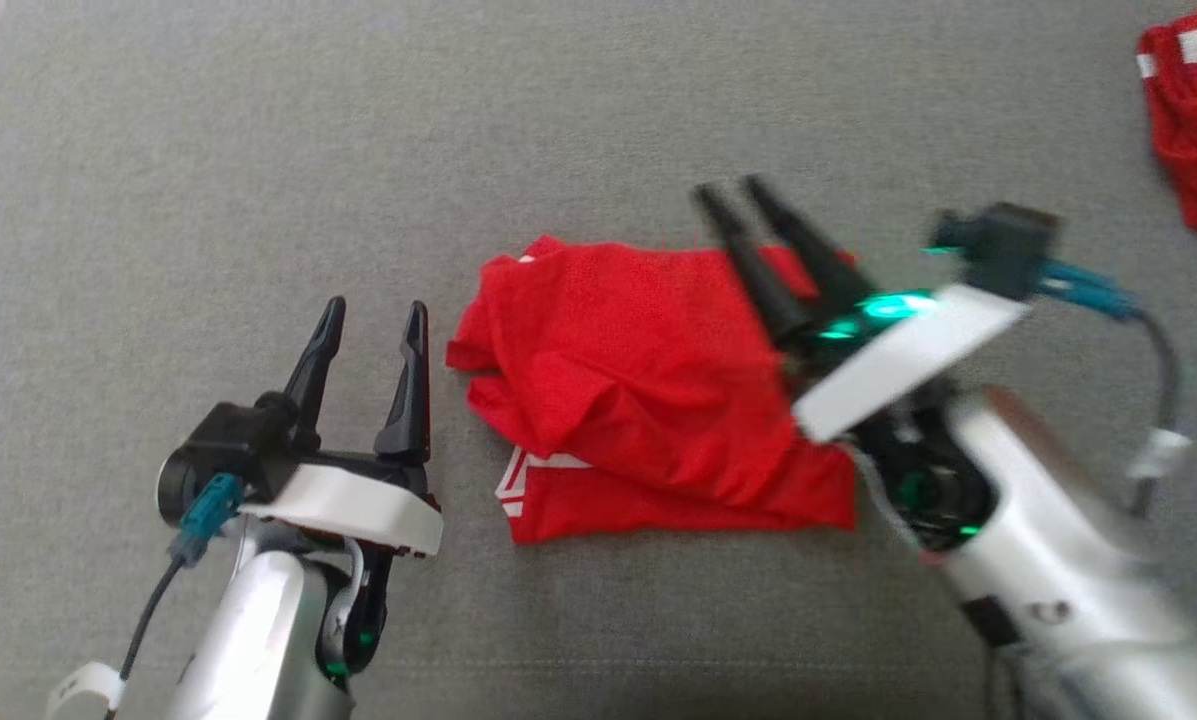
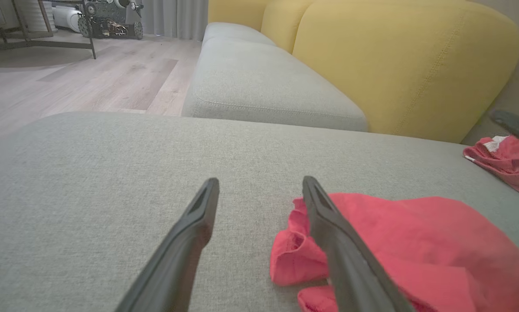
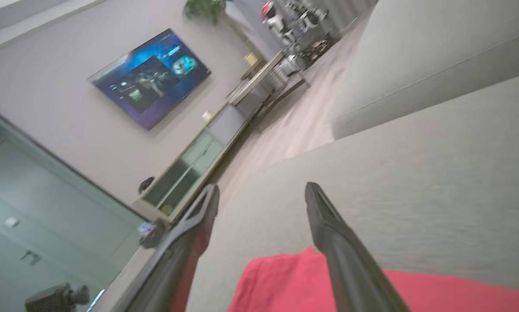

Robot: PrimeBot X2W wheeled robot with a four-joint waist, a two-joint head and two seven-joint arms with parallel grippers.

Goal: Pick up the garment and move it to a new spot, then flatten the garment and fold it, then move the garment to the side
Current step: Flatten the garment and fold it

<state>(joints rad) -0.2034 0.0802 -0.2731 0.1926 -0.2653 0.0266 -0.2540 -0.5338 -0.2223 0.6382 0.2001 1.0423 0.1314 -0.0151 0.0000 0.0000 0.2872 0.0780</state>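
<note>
Head view first, going left to right: we've got the left tool [image 1: 376, 312] at the lower left, jaws spread wide with nothing between them, fingers pointing up the view. It sits just beside the left edge of the garment [image 1: 638, 370] but we don't see it touching. In the left wrist view the red fabric bunches up right next to that tool's right-hand finger.

The garment is a red mesh piece with a bit of white print at its lower left corner. It lies roughly folded and a bit rumpled in the middle of the grey sofa cushion [image 1: 258, 150].

The right tool [image 1: 730, 188] comes in over the garment's right side, angled up and to the left, fingertips past the top right corner. It's blurry in that view, so we can't tell if it brushes the cloth. In the right wrist view its two fingers stand apart with only grey cushion between the tips and the red fabric below them, so it's open and holding nothing.

Far top right there's a second red cloth [image 1: 1193, 120] with white trim, crumpled, well apart from the garment. Beyond the cushion we see a yellow backrest [image 2: 393, 56], wood floor [image 2: 90, 78] and a TV [image 3: 151, 78] on the wall.
</note>
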